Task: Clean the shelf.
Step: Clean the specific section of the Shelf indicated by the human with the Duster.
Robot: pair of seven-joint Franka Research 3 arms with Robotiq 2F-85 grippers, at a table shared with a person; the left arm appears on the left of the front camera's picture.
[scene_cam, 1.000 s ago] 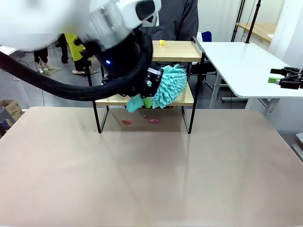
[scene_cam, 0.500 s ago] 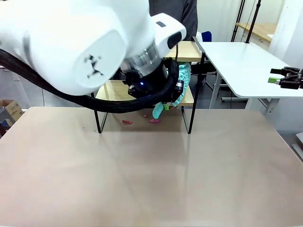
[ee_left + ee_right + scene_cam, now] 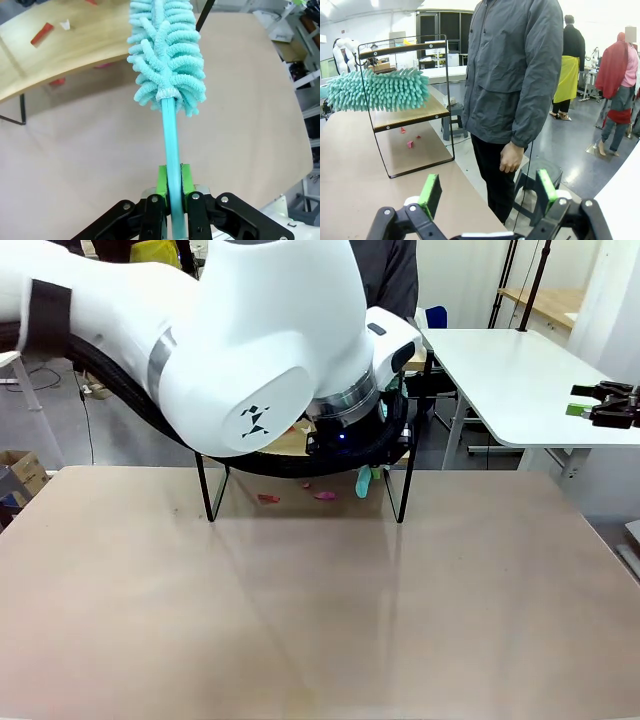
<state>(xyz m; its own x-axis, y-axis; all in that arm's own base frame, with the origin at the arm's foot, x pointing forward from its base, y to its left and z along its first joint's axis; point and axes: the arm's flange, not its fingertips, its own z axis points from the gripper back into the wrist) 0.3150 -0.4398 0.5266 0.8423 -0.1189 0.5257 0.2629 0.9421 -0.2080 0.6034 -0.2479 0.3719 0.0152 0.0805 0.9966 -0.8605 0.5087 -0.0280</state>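
Note:
The shelf stands at the table's far side, light boards in a thin black frame. In the front view my left arm hides most of it, leaving its legs visible. My left gripper is shut on the teal handle of a fluffy teal duster. The duster's head lies over the edge of the lower board and shows sideways on it as the duster head. A red scrap and a white scrap lie on that board. My right gripper is open and holds nothing, far right over a white side table.
A person in a grey jacket stands close to the shelf's end, one hand hanging down. Pink scraps lie on the beige table under the shelf. A white side table adjoins at the right.
My left arm has swept the duster rightward along the lower board, from its middle to its right end. The arm now covers most of the shelf. The right gripper stayed still.

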